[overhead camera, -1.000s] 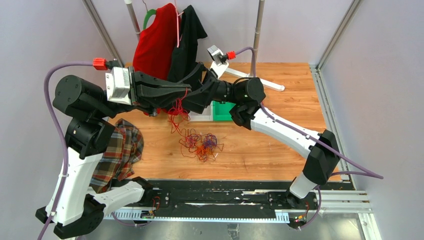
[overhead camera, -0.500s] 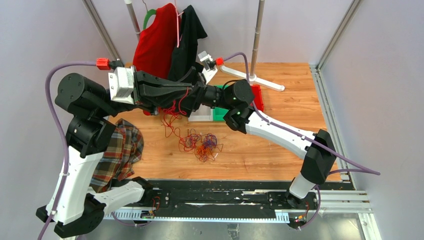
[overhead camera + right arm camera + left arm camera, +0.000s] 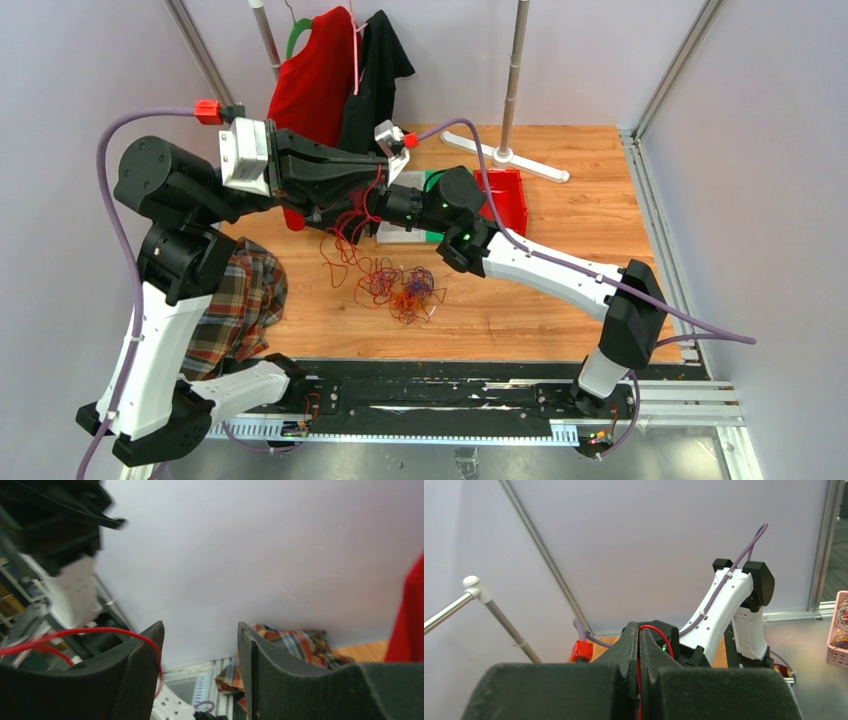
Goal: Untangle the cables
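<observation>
Jaws of the left gripper (image 3: 639,635) are pressed together on a red cable (image 3: 654,626), which loops out from between the fingertips. Right gripper (image 3: 200,635) has its jaws apart. We note a red cable crossing the finger (image 3: 135,680) at the left of its wrist view and dropping along that finger's inner edge, and cannot tell whether it sits inside the gap. The two grippers sit close together, the left one higher, raised over the far-left part of the table (image 3: 570,310).

Nearest the arm bases, a black rail (image 3: 420,395) borders the table's front edge. A plaid cloth (image 3: 240,305) drapes over the front-left corner beside the left arm.

Past that, the cables (image 3: 402,285) lie in a red, orange and purple heap near mid-table, on the near side of the grippers. Red strands climb from the heap's left side up to the grippers.

Bare wood runs from the heap to the right edge, crossed by the right arm.

Farther back sits a red bin (image 3: 505,195). A red shirt (image 3: 315,85), a black garment (image 3: 385,60) and a pole (image 3: 513,70) stand along the back edge.
</observation>
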`<state>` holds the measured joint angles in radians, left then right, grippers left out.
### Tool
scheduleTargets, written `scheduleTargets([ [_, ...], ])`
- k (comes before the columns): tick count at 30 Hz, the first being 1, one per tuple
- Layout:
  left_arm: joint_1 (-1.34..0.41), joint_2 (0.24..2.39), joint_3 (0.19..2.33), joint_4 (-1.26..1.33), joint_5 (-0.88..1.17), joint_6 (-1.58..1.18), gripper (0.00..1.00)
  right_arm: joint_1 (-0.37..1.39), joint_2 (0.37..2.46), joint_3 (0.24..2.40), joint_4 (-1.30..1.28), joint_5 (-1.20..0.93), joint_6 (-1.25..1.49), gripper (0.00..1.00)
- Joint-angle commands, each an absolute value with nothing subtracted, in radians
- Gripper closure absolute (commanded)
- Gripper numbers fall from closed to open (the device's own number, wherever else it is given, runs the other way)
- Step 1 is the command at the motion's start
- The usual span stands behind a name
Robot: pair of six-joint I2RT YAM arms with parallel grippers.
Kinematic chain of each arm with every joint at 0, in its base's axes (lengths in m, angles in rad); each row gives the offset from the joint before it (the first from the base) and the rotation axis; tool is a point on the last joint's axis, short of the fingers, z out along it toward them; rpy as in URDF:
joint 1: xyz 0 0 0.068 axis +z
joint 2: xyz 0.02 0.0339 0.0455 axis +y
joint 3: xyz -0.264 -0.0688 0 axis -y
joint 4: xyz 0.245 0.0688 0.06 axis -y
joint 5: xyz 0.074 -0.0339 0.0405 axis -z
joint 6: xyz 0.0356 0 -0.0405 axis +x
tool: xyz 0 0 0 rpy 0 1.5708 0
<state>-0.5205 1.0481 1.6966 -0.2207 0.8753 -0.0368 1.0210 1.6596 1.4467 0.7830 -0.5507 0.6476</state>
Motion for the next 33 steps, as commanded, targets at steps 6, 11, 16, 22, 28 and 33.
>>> scheduleTargets([
  [6,-0.526,1.072,1.811,-0.162,0.919,-0.098,1.0,1.008,1.68,1.347,0.617,-0.342,0.473,0.43],
  [11,-0.526,1.087,1.935,-0.228,0.907,-0.04,0.99,0.989,1.677,1.259,0.61,-0.288,0.466,0.44],
  [16,-0.526,1.124,2.124,-0.341,0.891,0.029,1.0,0.902,1.682,1.117,0.689,-0.272,0.543,0.49],
  [22,-0.526,1.099,2.116,-0.434,0.858,0.135,1.0,0.852,1.612,1.005,0.687,-0.23,0.503,0.55],
  [28,-0.526,1.03,1.961,-0.498,0.706,0.306,1.0,0.853,1.404,1.039,0.591,-0.207,0.346,0.39],
  [33,-0.526,0.979,1.848,-0.491,0.623,0.391,1.0,0.864,1.276,1.144,0.521,-0.233,0.244,0.33],
])
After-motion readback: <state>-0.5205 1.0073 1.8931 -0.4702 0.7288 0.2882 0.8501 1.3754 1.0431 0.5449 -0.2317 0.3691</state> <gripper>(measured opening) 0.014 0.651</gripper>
